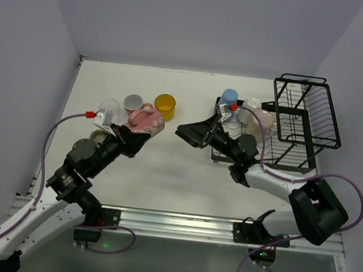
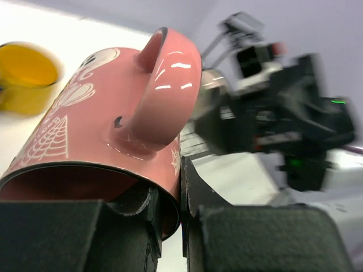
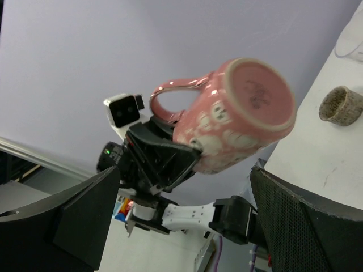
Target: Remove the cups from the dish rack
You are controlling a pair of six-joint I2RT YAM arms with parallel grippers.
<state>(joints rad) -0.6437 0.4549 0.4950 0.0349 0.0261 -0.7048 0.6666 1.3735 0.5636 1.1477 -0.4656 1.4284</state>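
Left gripper [image 1: 140, 133] sits left of centre in the top view, clamped on the rim wall of the pink mug [image 1: 143, 119]. One finger is inside the mug and one outside. The mug is lifted off the table [image 1: 184, 175] and tipped on its side, handle up.

Right gripper [image 1: 191, 132] is at centre frame, jaws wide apart and empty, pointing left at the mug.

Dish rack [image 1: 303, 123] is at upper right, with a blue cup [image 1: 229, 97] at its left end.

Yellow cup [image 1: 165, 103], grey mug [image 1: 133, 102] and clear glass [image 1: 108, 109] stand on the table at upper left.
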